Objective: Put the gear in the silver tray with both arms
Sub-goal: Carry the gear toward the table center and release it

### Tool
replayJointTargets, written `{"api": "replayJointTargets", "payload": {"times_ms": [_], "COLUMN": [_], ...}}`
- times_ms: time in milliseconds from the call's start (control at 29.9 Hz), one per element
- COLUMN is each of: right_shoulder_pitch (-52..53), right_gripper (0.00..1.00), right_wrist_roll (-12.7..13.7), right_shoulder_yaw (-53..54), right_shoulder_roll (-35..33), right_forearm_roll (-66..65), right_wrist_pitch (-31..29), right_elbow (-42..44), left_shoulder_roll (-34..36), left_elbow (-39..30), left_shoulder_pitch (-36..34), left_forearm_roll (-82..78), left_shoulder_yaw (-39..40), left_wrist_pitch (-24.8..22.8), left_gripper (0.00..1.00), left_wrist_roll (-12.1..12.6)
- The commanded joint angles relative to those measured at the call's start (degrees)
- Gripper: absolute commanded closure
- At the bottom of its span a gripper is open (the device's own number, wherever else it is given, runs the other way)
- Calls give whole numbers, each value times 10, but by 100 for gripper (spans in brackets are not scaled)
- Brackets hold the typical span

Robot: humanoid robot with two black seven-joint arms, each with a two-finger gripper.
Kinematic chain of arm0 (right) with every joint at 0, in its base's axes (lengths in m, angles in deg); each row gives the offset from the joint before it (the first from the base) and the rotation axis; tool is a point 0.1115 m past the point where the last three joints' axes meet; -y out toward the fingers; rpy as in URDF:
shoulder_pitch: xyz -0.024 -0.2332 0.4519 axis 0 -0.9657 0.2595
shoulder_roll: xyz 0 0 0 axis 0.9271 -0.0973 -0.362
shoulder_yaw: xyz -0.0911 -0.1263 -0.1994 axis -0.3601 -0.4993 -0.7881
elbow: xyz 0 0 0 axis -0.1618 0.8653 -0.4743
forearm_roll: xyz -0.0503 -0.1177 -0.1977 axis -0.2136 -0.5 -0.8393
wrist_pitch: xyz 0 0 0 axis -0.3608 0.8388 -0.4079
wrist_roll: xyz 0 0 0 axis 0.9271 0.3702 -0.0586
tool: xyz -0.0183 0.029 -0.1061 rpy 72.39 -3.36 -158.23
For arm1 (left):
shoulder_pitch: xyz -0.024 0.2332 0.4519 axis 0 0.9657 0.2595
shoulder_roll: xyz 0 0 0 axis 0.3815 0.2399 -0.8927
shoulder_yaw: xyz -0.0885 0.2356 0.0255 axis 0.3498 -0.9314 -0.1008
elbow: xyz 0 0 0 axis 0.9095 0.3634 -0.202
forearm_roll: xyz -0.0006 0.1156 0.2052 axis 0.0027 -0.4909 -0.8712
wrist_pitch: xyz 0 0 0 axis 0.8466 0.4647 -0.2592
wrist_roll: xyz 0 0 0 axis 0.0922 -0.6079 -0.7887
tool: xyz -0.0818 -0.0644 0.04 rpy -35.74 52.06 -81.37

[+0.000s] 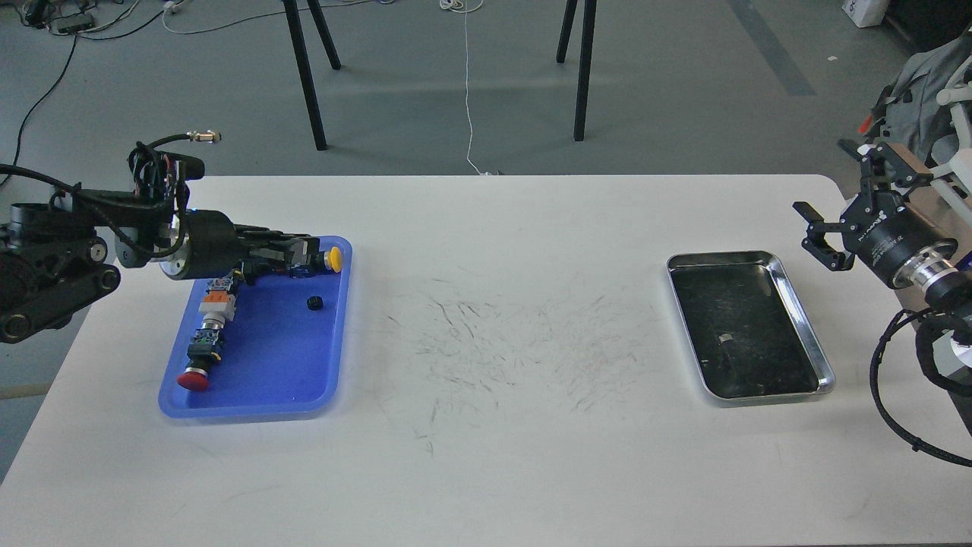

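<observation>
Shiny metal with a dark, scuffed bottom, the silver tray (749, 327) lies flat on the right part of the white worktop (493, 425), with only a small pale fleck showing on its floor. Well apart from it, on the left side of the worktop, sits a blue plastic tray (304, 395). In that blue tray the small black gear (315, 303) rests on the bare floor near the right rim, touching nothing else. A yellow-capped push button (331, 259) lies at the tray's far right corner, and a red-capped push button (196, 375) lies near the left rim, with an orange-and-white switch block (215, 299) just beyond it.

The left end effector (300, 247) reaches in level over the far edge of the blue tray, its dark fingers pointing toward the yellow-capped button; they blur together against the parts beneath, and though they are nearly closed, I cannot tell whether they grip anything. The gear lies just beside and nearer the camera than those fingertips.

The right end effector (816, 232) hangs above the worktop's right edge, near the silver tray's far right corner, its two fingers spread apart and holding nothing.
</observation>
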Motion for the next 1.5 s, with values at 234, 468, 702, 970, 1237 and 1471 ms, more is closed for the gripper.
{"api": "replayJointTargets", "payload": {"times_ms": [234, 468, 702, 970, 1237, 1471], "right_shoulder_pitch": [0, 0, -1, -9, -9, -11], "right_gripper": [2, 2, 2, 2, 2, 2], "right_wrist_roll": [0, 0, 0, 0, 0, 0], "right_shoulder_yaw": [-1, -1, -1, -2, -3, -3], "right_shoulder_roll": [1, 0, 0, -1, 0, 0], "right_forearm_roll": [-1, -1, -3, -4, -4, -4], "right_wrist_pitch": [0, 0, 0, 0, 0, 0], "right_elbow": [1, 2, 3, 8, 8, 8], "left_shoulder_roll": [-107, -175, -259, -337, -395, -399], "left_elbow": [43, 69, 118, 168, 177, 177], "left_shoulder_pitch": [5, 7, -3, -8, -5, 0], "left_forearm_roll": [21, 16, 15, 6, 5, -5], "left_shoulder_yaw": [13, 3, -45, -86, -90, -114], "left_wrist_pitch": [-4, -4, -4, 0, 0, 2], "left_gripper": [90, 89, 89, 89, 89, 88], "left_wrist_roll": [0, 0, 0, 0, 0, 0]}}
